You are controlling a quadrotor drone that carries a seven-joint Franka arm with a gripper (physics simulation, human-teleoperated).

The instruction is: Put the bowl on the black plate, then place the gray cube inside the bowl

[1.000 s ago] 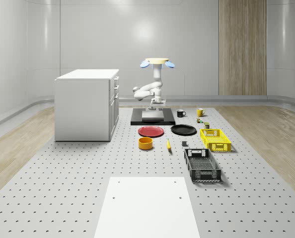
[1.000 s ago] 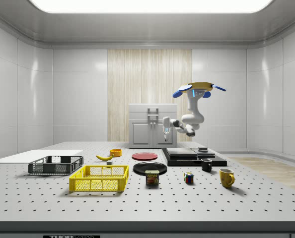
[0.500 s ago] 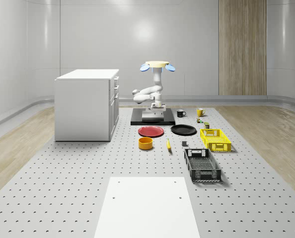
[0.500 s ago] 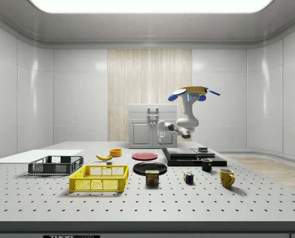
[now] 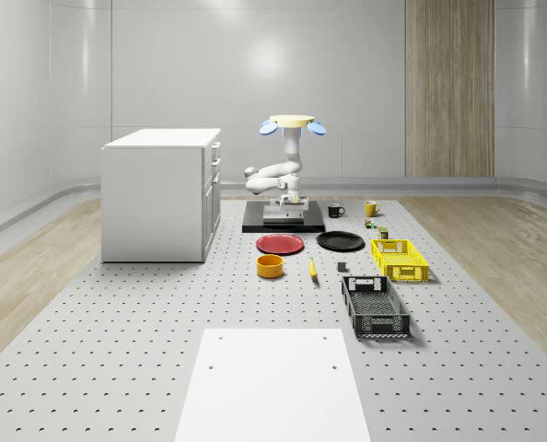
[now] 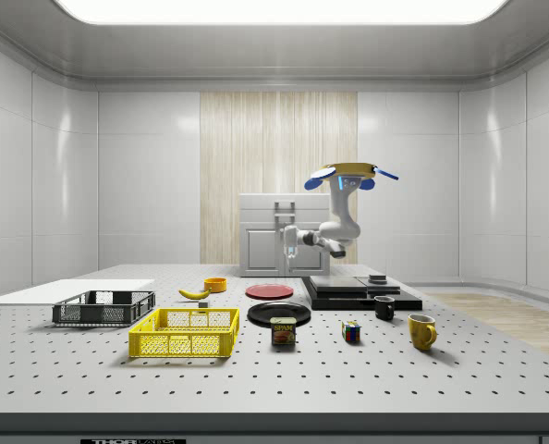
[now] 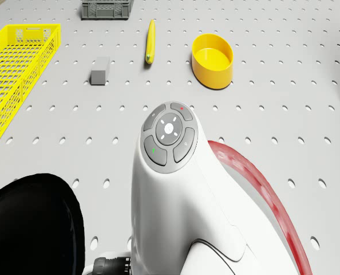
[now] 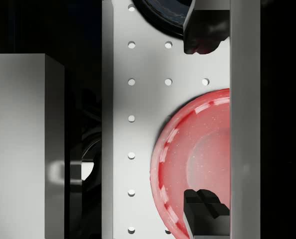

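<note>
Drone (image 5: pixel 292 122) hovering over black platform (image 5: pixel 284 221), gripper (image 8: pixel 203 119) spread open, empty, above red plate (image 8: pixel 198 159), bowl (image 7: pixel 213 59), banana (image 7: pixel 150 40), gray cube (image 7: pixel 100 71) beyond

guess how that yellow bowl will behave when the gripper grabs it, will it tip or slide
The yellow bowl sits upright with a broad base, so tipping looks unlikely. Its walls look smooth and glossy, so it could slide on the table if nudged. It looks rigid and empty, so probably light; a rim pinch seems workable.
</note>
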